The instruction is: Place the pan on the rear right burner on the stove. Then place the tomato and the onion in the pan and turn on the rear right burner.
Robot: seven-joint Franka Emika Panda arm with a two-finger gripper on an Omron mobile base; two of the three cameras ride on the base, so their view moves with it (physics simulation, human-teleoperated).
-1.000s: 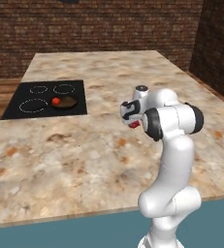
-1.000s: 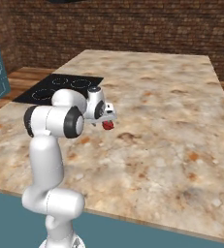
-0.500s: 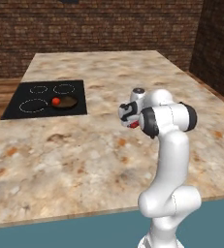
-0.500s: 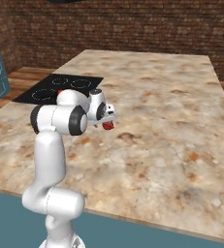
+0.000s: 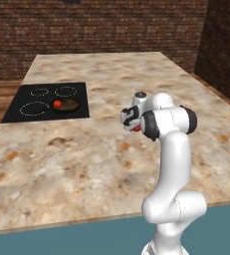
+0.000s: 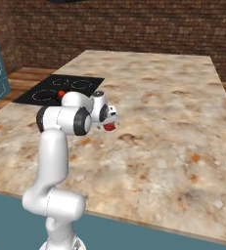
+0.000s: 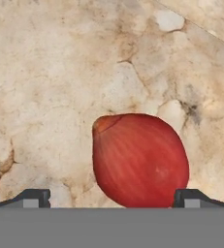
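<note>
Onion (image 7: pixel 140 162) position — directly in front of the gripper (image 7: pixel 112 196), lying on the speckled stone worktop (image 7: pixel 50 72) and off-centre between the two finger tips (image 7: pixel 33 197), nearer the right one. The jaws are spread wide, one tip on each side of the bulb, with no visible contact. In the left base view the onion (image 5: pixel 136 128) appears as a small red patch just beneath the hand, near the middle of the worktop (image 5: pixel 86 159). That view also shows the stove (image 5: pixel 47 102) well apart at the far left — the pan (image 5: pixel 69 105) sits on its black glass with the tomato (image 5: pixel 57 104) touching its left edge. From the right base view the arm hides the pan; the tomato (image 6: pixel 61 93) remains visible.
</note>
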